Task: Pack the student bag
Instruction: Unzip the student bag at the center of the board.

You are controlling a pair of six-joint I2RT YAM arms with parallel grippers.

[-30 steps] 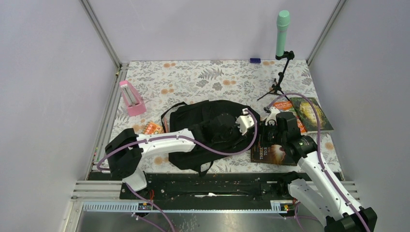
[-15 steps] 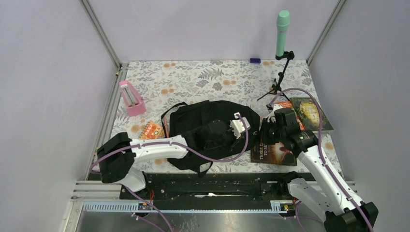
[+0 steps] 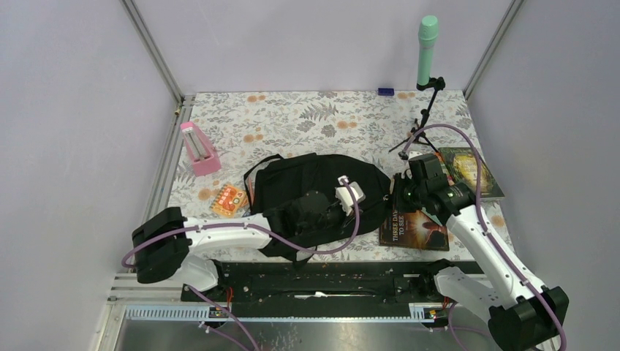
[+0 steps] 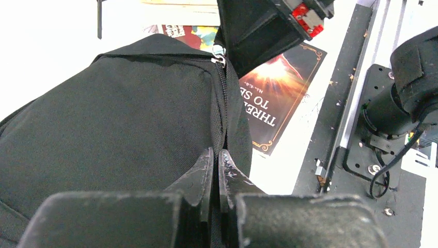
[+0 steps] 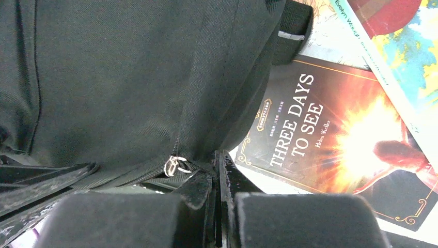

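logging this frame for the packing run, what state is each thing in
student bag: lying flat, not gaping open
left tool: shut, pinching the bag's zip seam
right tool: shut, pinching the bag's edge
Three Days to See book: closed, flat
green book: closed, flat
pink stand: upright
orange packet: flat

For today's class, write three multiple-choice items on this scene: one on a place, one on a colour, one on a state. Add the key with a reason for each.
1. Where does the dark paperback book titled Three Days to See lie?
A) right of the large black fabric backpack
B) left of it
C) on top of it

2. What colour is the upright wedge-shaped box standing left of the backpack?
A) green
B) pink
C) blue

3. What state is the left gripper in?
A) wide open
B) shut
C) out of view

Key:
1 A, it lies at the bag's right side.
2 B, it is plainly pink.
3 B, its wrist view shows it closed.
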